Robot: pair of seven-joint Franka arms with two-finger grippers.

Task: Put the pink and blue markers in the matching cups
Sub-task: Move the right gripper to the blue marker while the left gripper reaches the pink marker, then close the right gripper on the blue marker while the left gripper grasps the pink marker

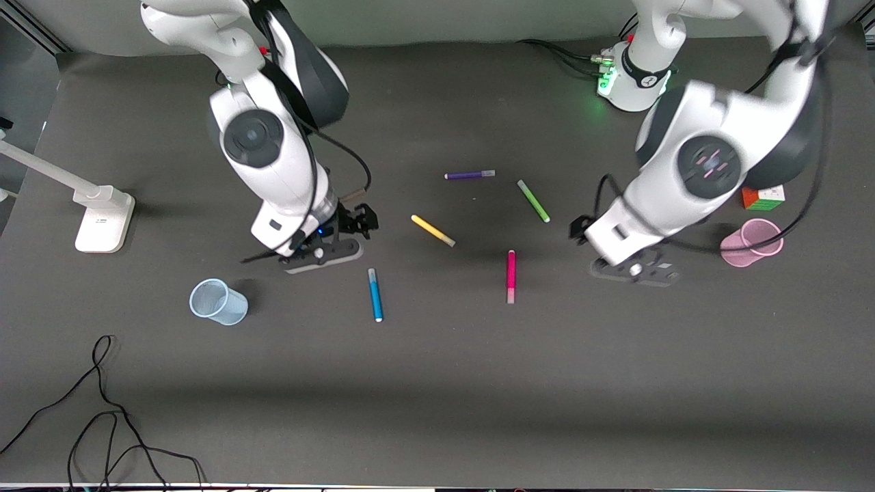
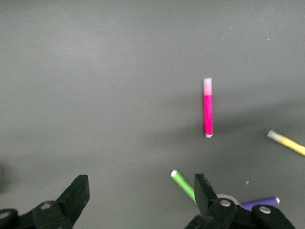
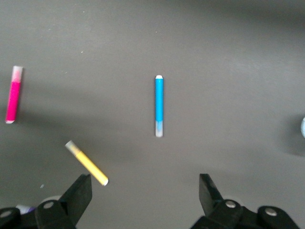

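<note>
The blue marker [image 1: 374,294] and the pink marker [image 1: 510,276] lie flat on the dark mat, apart from each other. A pale blue cup [image 1: 219,301] stands toward the right arm's end of the table, a pink cup [image 1: 750,242] toward the left arm's end. My right gripper [image 1: 322,251] hangs open and empty over bare mat beside the blue marker [image 3: 159,106]; its jaws [image 3: 145,191] stand wide. My left gripper [image 1: 634,268] is also open and empty [image 2: 142,191], over the mat between the pink marker [image 2: 208,108] and the pink cup.
A yellow pen [image 1: 433,230], a green pen [image 1: 533,200] and a purple pen [image 1: 469,175] lie farther from the front camera than the two markers. A colour cube [image 1: 763,197] sits by the pink cup. A white stand [image 1: 102,219] and a black cable [image 1: 102,410] occupy the right arm's end.
</note>
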